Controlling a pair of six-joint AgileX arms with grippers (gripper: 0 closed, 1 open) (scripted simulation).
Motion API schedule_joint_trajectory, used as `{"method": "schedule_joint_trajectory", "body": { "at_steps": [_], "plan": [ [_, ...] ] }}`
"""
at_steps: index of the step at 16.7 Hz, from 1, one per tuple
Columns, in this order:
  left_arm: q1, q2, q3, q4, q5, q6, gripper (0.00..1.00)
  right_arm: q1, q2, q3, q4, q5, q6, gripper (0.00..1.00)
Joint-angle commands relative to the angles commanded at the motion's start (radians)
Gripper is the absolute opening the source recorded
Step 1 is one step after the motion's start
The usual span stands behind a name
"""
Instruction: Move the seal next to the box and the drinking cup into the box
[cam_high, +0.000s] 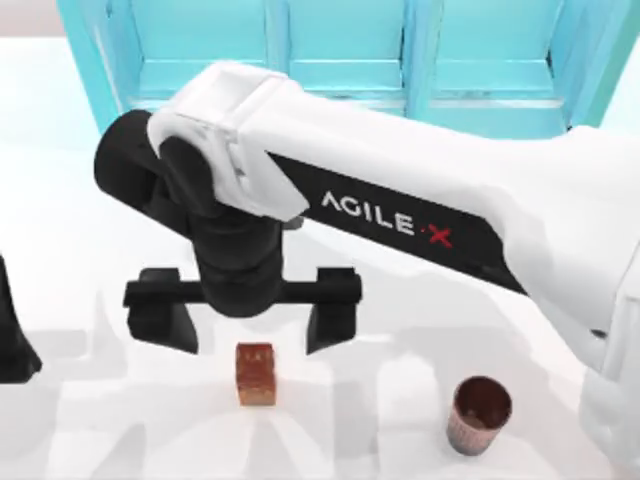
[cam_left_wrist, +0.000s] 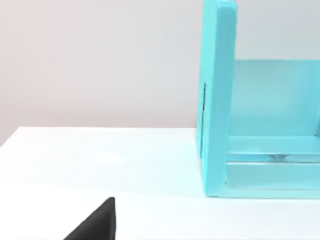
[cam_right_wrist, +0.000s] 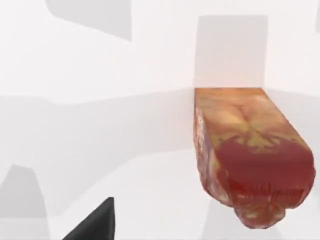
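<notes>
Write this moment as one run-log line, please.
right gripper: open, above seal | cup: on table, right of seal | left gripper: parked left

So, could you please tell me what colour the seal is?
Reddish-brown mottled with orange; the seal shows best in the right wrist view.

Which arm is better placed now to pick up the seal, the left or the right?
Probably the right. Its open pincer hangs just behind the seal, which stands free on the table. The left pincer sits parked at the table's left edge, farther away.
</notes>
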Motion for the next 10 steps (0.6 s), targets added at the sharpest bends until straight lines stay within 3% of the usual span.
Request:
{"method": "schedule_joint_trajectory", "body": {
  "at_steps": [6, 10],
  "plan": [
    [0.000, 0.000, 0.000, 0.000, 0.000, 0.000, 1.00, 0.003, 0.025, -0.183, 0.211, 0.001, 0.003, 1.00],
    [0.000, 0.000, 0.000, 0.000, 0.000, 0.000, 1.00, 0.004, 0.031, -0.222, 0.252, 0.001, 0.004, 1.00]
  ]
}}
